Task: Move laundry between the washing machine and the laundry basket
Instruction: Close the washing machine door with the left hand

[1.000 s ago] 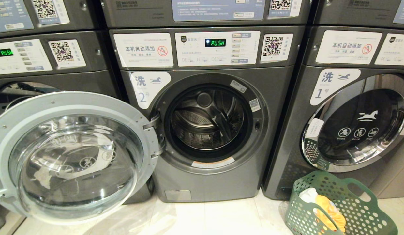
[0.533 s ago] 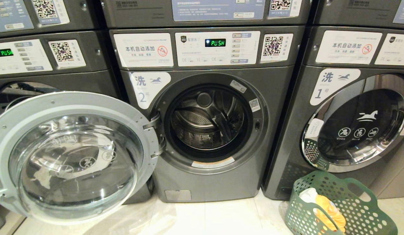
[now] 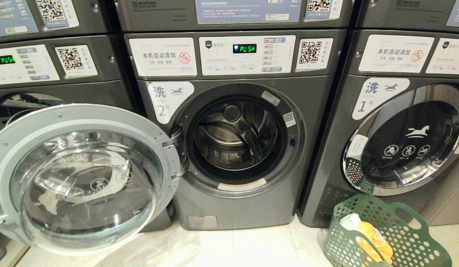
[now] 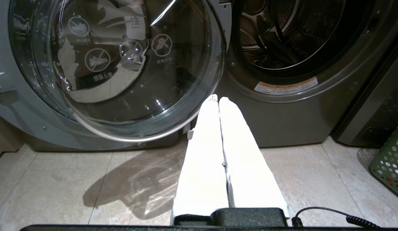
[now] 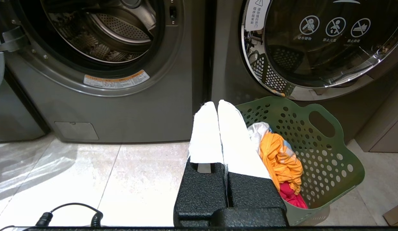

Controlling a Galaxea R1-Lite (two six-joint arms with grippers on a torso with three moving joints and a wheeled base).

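Note:
The grey washing machine [image 3: 233, 207] marked 2 stands in the middle, its round glass door [image 3: 81, 178] swung wide open to the left. Its steel drum [image 3: 235, 139] looks dark, with no laundry showing in it. The green perforated laundry basket [image 3: 411, 241] sits on the floor at the lower right, holding orange, white and red laundry [image 5: 280, 157]. Neither arm appears in the head view. My left gripper [image 4: 218, 98] is shut and empty, low over the tiles facing the door's lower rim. My right gripper [image 5: 217, 102] is shut and empty beside the basket [image 5: 321, 150].
Washing machine 1 [image 3: 403, 141] with a shut chrome-rimmed door stands right of machine 2, behind the basket. Another machine sits behind the open door at the left. Pale floor tiles [image 3: 233, 248] lie in front. A black cable [image 5: 70, 211] hangs near my right wrist.

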